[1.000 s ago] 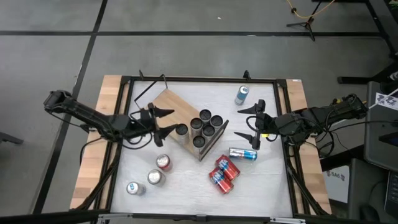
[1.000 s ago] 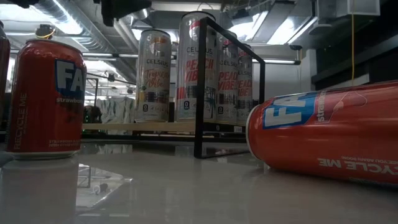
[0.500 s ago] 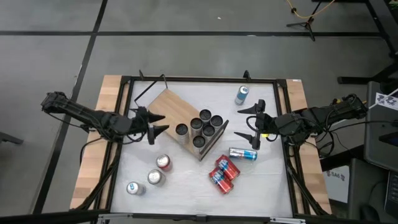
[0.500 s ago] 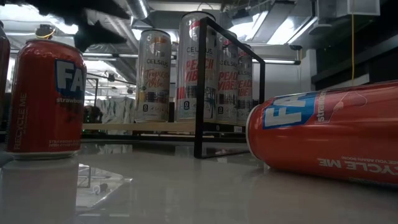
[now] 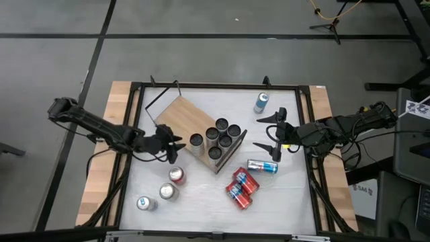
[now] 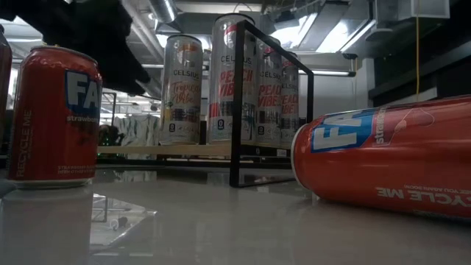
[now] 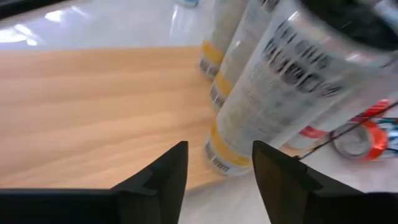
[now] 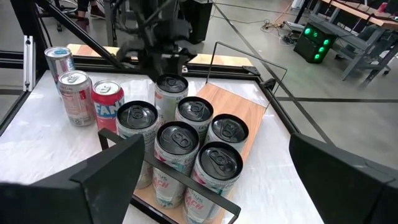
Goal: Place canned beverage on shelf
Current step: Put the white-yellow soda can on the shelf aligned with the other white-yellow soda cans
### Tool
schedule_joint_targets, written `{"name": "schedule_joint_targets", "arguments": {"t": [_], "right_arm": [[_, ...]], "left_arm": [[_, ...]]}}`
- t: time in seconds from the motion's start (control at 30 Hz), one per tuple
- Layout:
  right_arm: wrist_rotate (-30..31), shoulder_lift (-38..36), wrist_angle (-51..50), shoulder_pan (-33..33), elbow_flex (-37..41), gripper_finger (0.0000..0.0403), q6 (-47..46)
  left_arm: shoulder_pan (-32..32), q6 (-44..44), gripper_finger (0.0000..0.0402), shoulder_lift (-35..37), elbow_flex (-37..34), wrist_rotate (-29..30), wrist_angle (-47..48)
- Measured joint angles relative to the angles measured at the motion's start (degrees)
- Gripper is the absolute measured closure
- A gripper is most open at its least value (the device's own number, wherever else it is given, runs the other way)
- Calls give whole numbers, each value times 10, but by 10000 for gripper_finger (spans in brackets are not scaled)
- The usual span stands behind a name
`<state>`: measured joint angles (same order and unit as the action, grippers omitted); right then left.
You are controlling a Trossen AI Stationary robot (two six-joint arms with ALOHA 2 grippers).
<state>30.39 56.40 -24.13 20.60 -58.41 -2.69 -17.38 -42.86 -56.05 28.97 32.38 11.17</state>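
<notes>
Release step looks done: newest can (image 5: 195,141) stands on the shelf (image 5: 183,115) mid-worktop. Left end effector (image 5: 173,143) beside it, empty, fingers partly apart. Right end effector (image 5: 271,133) wide open, idle near the right edge. Next: grab a loose can (image 5: 176,175).

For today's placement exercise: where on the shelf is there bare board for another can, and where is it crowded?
The shelf is bare on its half toward the table's far-left corner. The standing cans crowd its other end; the left gripper hovers beside them.
</notes>
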Motion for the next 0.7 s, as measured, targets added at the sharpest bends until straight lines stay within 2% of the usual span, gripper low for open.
{"name": "schedule_joint_targets", "arguments": {"t": [0.27,0.7], "right_arm": [[0,0,0,0,0,7,0],[0,0,0,0,0,7,0]], "left_arm": [[22,-18,254,-65,0,10,-23],[49,-16,253,-119,0,-5,-109]]}}
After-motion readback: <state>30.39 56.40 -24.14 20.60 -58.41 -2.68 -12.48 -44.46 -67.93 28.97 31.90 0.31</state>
